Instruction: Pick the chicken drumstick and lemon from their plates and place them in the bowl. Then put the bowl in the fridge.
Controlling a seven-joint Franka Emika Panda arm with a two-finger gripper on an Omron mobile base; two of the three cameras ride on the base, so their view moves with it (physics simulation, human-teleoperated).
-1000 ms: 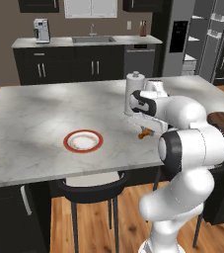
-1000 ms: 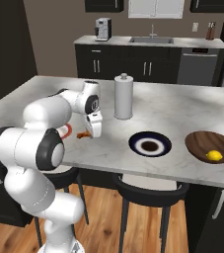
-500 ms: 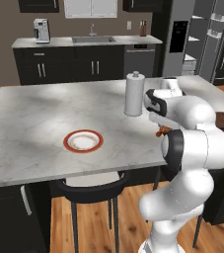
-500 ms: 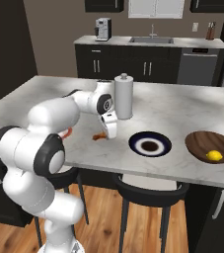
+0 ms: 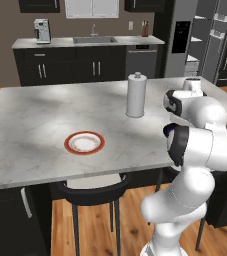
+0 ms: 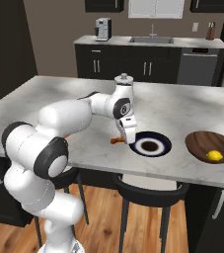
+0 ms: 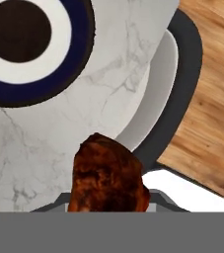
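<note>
The end effector point(image 6: 126, 139) pinches the drumstick point(image 6: 117, 140), carrying it above the tabletop point(image 6: 182, 106) just beside the navy plate point(image 6: 153, 147). Likely light, firm and greasy; a grip across the meaty middle looks safest.

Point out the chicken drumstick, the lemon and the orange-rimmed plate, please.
chicken drumstick point(image 7: 108, 178), hand view, middle of its browned meat.
lemon point(image 6: 214, 156), right base view, centre of the fruit, inside the wooden bowl.
orange-rimmed plate point(image 5: 68, 145), left base view, left side of its rim.
</note>
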